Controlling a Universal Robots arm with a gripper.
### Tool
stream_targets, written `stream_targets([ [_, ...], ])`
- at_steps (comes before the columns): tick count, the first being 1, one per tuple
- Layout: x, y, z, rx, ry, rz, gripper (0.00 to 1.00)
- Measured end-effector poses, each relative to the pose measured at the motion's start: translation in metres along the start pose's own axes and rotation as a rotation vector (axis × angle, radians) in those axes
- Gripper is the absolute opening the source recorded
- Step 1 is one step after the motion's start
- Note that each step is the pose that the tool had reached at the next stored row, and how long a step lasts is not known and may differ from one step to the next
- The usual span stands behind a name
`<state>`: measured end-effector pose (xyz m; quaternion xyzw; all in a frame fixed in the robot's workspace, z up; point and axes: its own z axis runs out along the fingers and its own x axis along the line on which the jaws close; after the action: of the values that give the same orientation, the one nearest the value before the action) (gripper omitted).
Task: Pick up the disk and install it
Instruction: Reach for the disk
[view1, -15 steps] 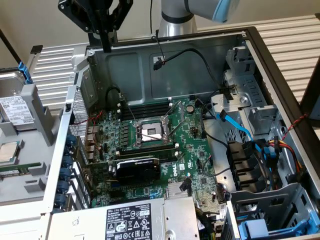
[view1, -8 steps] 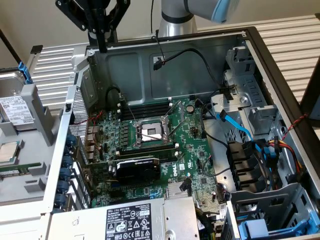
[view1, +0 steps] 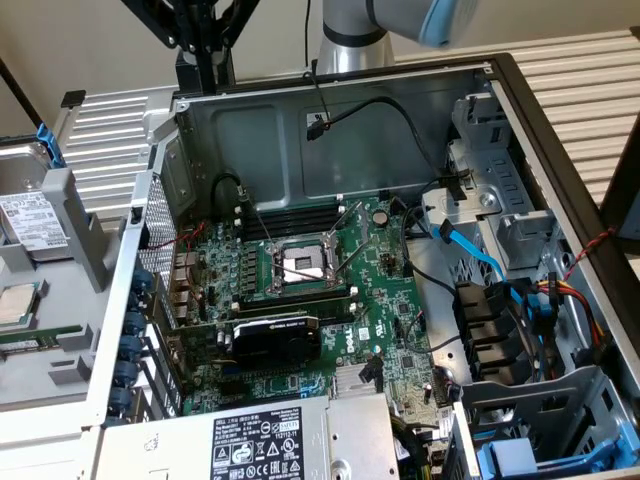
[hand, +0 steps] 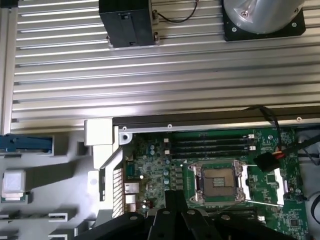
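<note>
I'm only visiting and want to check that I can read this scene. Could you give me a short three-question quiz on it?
1. True or false: the tool holds the disk.
2. What colour is the flat data cable inside the computer case? A green, B blue, C white.
3. Fill in: the disk stands outside the case, at the exterior view's ____.

Key: 1 false; 2 B; 3 left.
</note>
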<state>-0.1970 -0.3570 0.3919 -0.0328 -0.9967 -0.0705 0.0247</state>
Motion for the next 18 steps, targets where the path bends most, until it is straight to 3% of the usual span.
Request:
stream_targets([
  [5, 0.013, 0.0092, 0.0038, 0.0136, -0.0006, 0.000, 0.11],
  [18, 0.065, 0.0211, 0.0149, 0.0346, -0.0015, -0.004, 0.11],
])
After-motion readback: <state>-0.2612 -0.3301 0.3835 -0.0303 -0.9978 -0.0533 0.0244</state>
